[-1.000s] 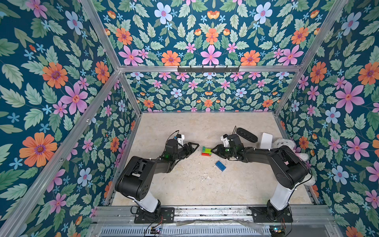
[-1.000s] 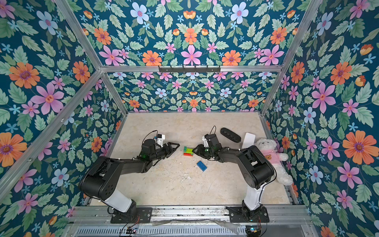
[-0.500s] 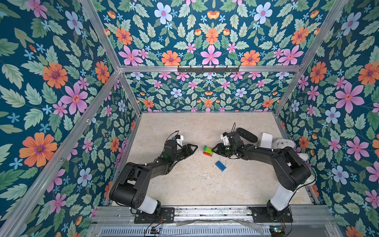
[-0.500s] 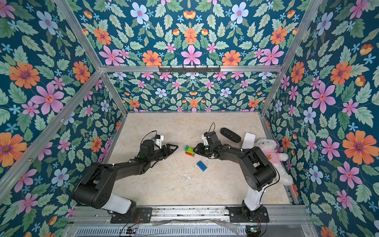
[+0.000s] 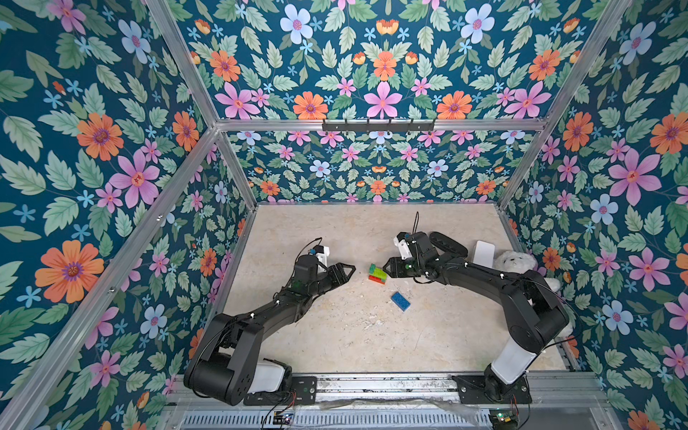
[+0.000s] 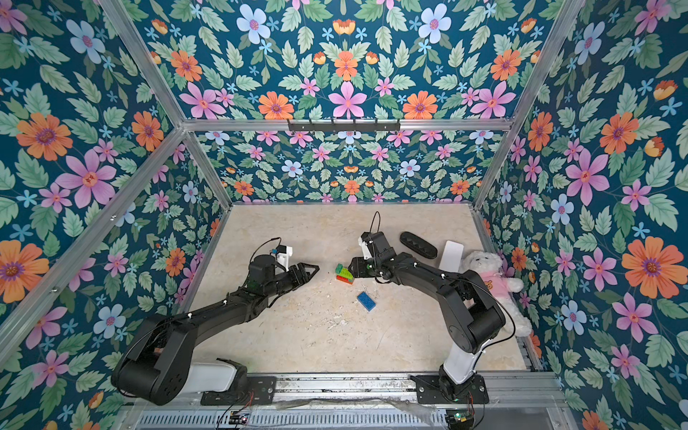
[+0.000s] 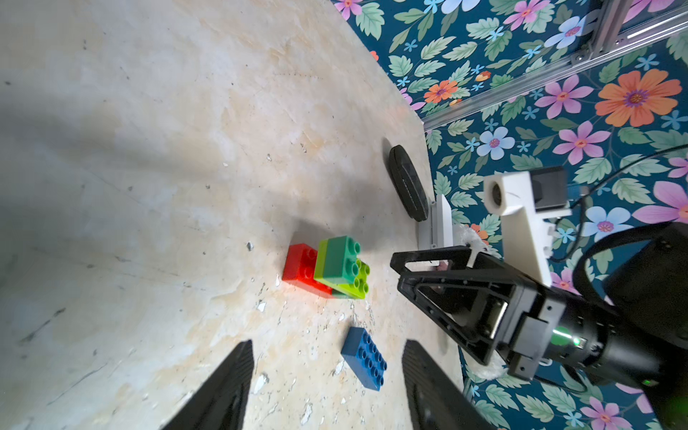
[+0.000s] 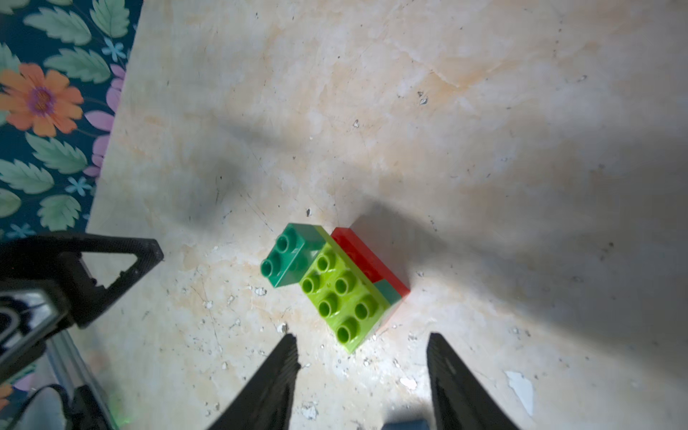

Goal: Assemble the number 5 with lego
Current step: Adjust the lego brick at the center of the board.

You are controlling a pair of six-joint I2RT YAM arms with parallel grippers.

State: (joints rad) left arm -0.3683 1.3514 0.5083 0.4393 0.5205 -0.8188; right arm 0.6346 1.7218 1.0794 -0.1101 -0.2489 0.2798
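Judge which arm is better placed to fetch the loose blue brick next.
Probably left. In its wrist view the blue brick lies ahead between the left gripper's open fingers, while the right gripper faces the stacked bricks, open, and could steady them.

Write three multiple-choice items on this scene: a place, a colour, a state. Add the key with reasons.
1. The brick stack lies: A) between the left gripper and the right gripper; B) against the back wall; C) on the bear.
2. The loose brick is: A) red; B) yellow; C) blue.
3. The right gripper is: A) shut on the stack; B) open, empty; C) shut on the loose brick.
1 A: it sits in the gap between them. 2 C: its studs are blue. 3 B: jaws apart, nothing between.
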